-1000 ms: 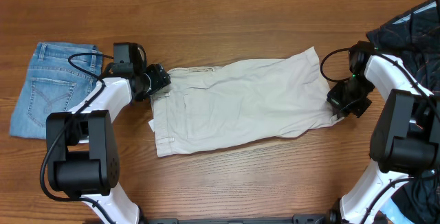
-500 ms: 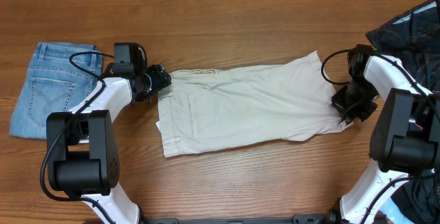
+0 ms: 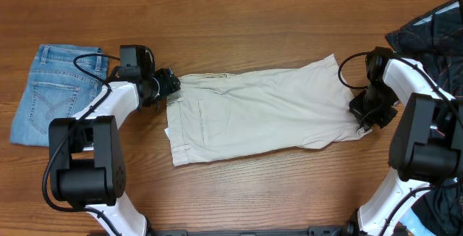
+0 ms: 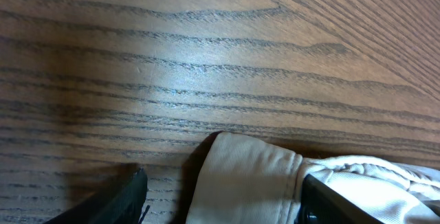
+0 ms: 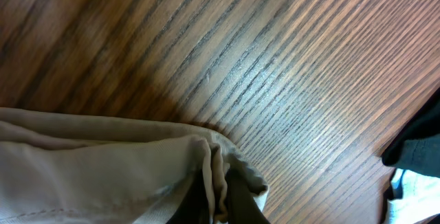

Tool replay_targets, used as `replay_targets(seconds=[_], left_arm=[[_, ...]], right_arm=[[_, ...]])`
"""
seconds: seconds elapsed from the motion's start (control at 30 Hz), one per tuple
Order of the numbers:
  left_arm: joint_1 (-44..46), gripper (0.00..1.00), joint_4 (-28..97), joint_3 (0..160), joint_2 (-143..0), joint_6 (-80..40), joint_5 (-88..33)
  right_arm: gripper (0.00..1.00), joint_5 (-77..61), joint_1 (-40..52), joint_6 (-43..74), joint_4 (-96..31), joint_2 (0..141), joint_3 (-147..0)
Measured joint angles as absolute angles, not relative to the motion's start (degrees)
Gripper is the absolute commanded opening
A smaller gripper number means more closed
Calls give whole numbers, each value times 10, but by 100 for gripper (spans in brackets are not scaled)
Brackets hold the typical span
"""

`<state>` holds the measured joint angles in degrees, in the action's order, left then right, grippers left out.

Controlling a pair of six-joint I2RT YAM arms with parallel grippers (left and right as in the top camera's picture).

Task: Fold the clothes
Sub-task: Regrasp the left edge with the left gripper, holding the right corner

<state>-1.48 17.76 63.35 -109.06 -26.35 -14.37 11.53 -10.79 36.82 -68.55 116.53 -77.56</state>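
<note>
Overhead: the shorts (image 3: 260, 109) lie spread flat across the middle of the worktop (image 3: 239, 19), waistband (image 3: 173, 124) to my left, leg hem (image 3: 346, 95) to my right. Left tool (image 3: 168, 85) sits at the far corner of the waistband, touching or just over it. Right tool (image 3: 364, 120) sits at the near corner of the hem. A folded pair of jeans (image 3: 54, 95) lies well off to the left and a black garment (image 3: 434, 33) is heaped at the right edge; neither touches the shorts.

Left wrist: a rounded fold of pale cloth (image 4: 247, 176) pokes up between the two fingers (image 4: 127, 193). The left-hand finger stands clear of the cloth with bare wood showing between, so I read this tool as spread wide and not clamping.

Right wrist: the hem edge (image 5: 103, 162) bunches at the bottom of frame over bare wood (image 5: 275, 66). A dark shape is tucked into the folds, likely a finger, but I can't tell whether this tool is pinching the cloth or just resting in it.

Handling, my judgement: light, limp cotton, no stiffness outside the waistband seam. It will drape and drag rather than slide cleanly. Best holds are the doubled seams, meaning waistband corners and hem corners, taken as a pair so the fold line stays straight. Both tools are already at diagonal corners
</note>
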Motion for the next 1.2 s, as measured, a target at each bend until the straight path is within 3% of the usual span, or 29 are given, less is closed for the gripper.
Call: replay_targets(seconds=[0.27, 0.77, 1.2], left_arm=[[-18, 88, 185, 645, -1093, -233, -149], [-45, 92, 540, 781, -1096, -190, -224], [-3, 89, 475, 678, -1096, -161, -249]], right_arm=[[4, 116, -108, 368, -686, 1165, -776], [6, 144, -89, 355, -689, 1173, -784], [6, 144, -89, 345, -686, 1173, -784]])
